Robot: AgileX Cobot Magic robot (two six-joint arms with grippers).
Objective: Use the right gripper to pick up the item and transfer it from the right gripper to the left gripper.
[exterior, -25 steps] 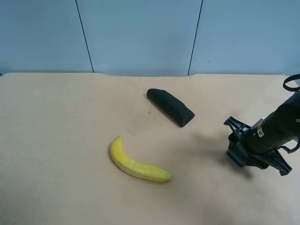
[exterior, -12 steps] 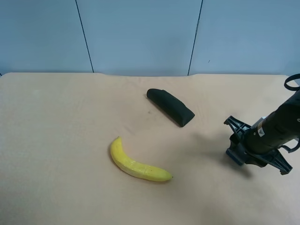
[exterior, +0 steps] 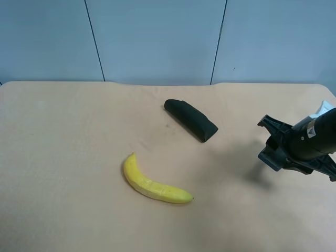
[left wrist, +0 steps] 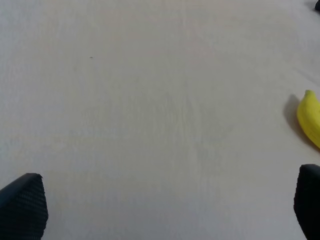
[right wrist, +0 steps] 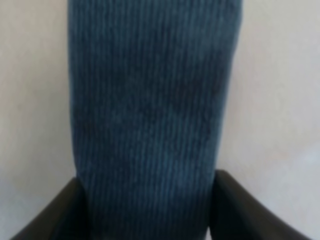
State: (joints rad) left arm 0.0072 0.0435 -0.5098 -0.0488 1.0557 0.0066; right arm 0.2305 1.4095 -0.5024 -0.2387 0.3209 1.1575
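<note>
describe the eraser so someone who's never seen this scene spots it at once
Over the tan table, find the right gripper: the eraser is the block between its two black fingers. Its dark blue-grey ribbed felt sets it apart from the yellow banana and the smooth black case.

We find no word, number, brand or sign that we can read in any view. The small pale patch [exterior: 312, 131] on the black robot arm [exterior: 323, 143] at the exterior high view's right is too small and blurred for us to make out any lettering.
</note>
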